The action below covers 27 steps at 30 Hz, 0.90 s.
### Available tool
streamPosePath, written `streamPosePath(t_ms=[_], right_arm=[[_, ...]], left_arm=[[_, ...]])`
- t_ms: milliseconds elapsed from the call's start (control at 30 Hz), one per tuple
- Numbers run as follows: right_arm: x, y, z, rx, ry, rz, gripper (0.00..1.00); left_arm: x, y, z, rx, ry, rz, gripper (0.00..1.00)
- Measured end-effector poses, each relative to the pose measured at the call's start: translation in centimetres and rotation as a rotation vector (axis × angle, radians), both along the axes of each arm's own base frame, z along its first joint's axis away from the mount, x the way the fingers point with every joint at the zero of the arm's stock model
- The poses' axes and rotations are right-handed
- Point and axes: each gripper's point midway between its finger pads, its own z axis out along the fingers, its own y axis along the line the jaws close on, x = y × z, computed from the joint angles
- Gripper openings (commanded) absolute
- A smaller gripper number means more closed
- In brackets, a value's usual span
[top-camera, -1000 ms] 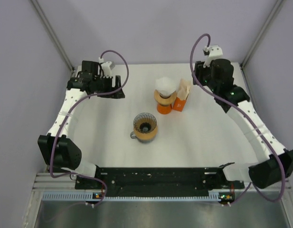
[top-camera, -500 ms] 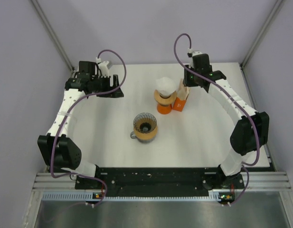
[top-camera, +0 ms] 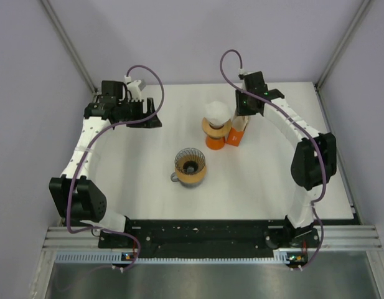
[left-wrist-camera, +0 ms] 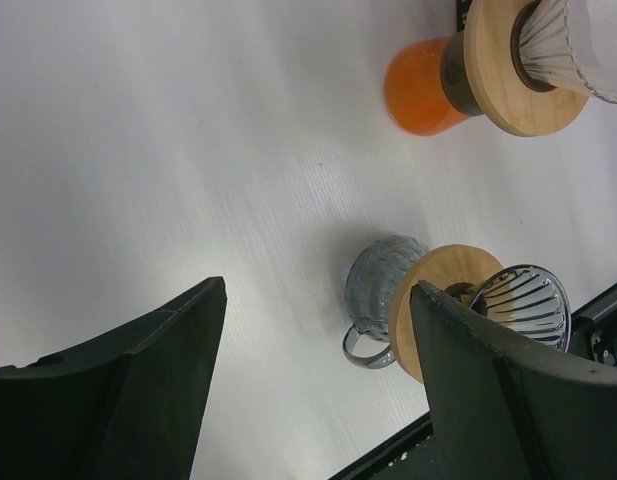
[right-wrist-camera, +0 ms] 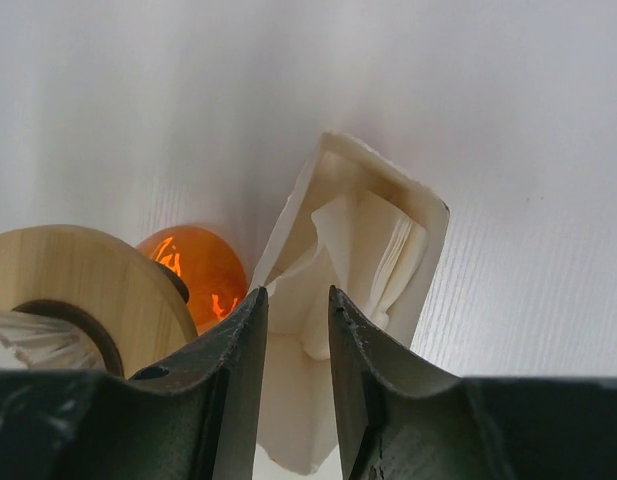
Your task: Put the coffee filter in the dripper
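Black-fingered right gripper (right-wrist-camera: 298, 300): jaws parted by a narrow slot only, nothing between them. Poised just over the open mouth of the orange-and-white cardboard filter carton (right-wrist-camera: 428, 250), tips straddling the crumpled edge of the white paper filters (right-wrist-camera: 363, 235) packed inside. Contact with the paper not discernible. Just left of the carton, close beside it: orange glass carafe (right-wrist-camera: 200, 268) with a wooden collar and a white paper cone (top-camera: 216, 112) already seated on top.

Left gripper (left-wrist-camera: 318, 290): jaws spread wide, holding nothing. Parked over the far left of the white table (top-camera: 135, 174), well apart from all items. Looking across at the likely target, the empty wire-basket dripper (left-wrist-camera: 518, 295), set on a wooden ring over a clear ribbed glass mug (left-wrist-camera: 373, 285), upright, nearer the arm bases than the carafe.

Step in hand, by judgement: fetching a filter from the carton, pick not yet made.

Next move, as judged: lower into the carton mouth, pinch one sheet by its edge rather than the stack, lift straight up clear of the carton walls, carry to the wire-basket dripper, release point-down.

Risks: several sheets lifted at once; carton dragged up or tipped against the carafe.
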Motion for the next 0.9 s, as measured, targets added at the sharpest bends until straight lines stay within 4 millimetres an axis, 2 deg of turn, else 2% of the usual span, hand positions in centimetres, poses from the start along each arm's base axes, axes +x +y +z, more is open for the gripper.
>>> streamPosePath(t_ms=[567,667,833,900], right_arm=[[1.4,-0.6,-3.5,-0.098,0.051,0.013,0.34],[1.7,-0.5,-4.2,-0.109,0.064,0.025,0.25],[1.8,-0.3,-4.7,-0.115,0.071,0.05,0.0],[1.9,-0.3,-4.6,-0.116,0.069,0.054,0.0]], left_arm=[[-0.3,0.5,-0.2,-0.026,0.011,0.006,0.79],[-0.3,0.5,-0.1,-0.032,0.009,0.006,0.79],[-0.3,0.7,0.0,-0.036,0.007,0.008,0.79],[-0.3,0.7,0.0,-0.038,0.007,0.008,0.79]])
